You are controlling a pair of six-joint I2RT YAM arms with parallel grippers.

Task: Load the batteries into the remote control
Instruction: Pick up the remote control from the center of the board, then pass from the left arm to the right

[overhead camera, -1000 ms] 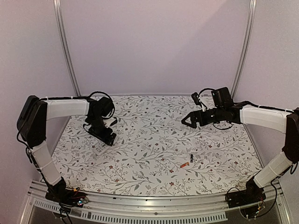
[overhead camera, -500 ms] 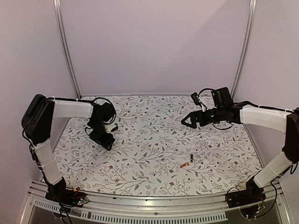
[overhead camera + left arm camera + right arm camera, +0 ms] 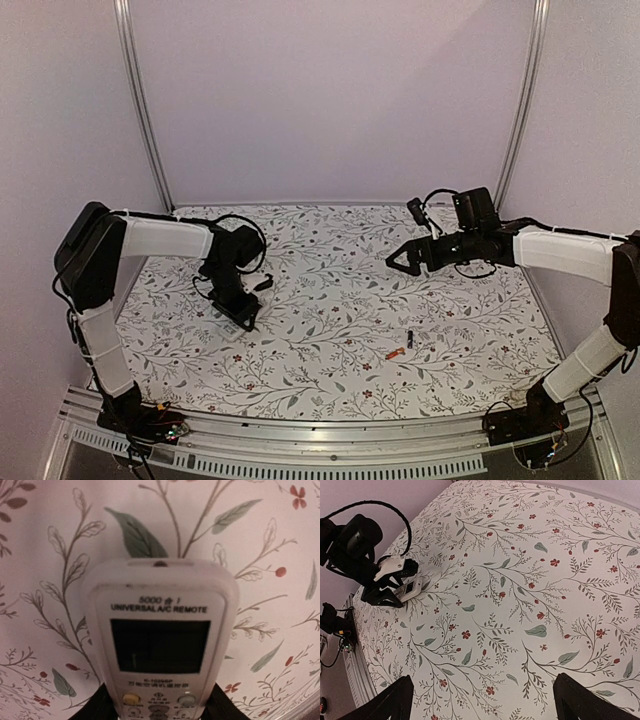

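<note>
left jaws have closed onto the remote control (image 3: 160, 645), gripping its button end, and shifted it rightward over the desk (image 3: 330, 290). right jaws hang wide open, empty. batteries (image 3: 409, 340) lie untouched nearer them, so loading hasn't begun.

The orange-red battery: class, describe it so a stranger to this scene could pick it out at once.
Start at the floral tablecloth, in its near right part. Two tiny cylinders lie there close together. The orange-red battery is the nearer, leftward one; the black battery sits beyond it.
</note>
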